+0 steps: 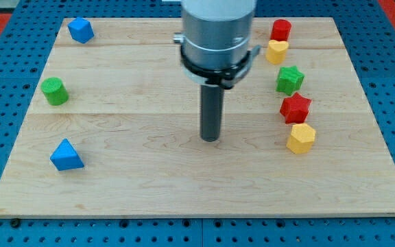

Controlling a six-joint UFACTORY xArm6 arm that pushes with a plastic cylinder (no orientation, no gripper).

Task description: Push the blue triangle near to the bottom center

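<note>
The blue triangle (66, 156) lies on the wooden board (184, 185) near the view's bottom left. My tip (210, 139) rests on the board near its middle, far to the right of the blue triangle and a little higher in the view. Bare wood lies between them. The arm's grey body (217, 31) hangs above the rod at the view's top centre.
A blue block (80, 30) sits at the top left and a green cylinder (55, 91) at the left. On the right run a red cylinder (280, 29), yellow block (277, 51), green star (289, 80), red star (295, 108) and yellow hexagon (300, 138).
</note>
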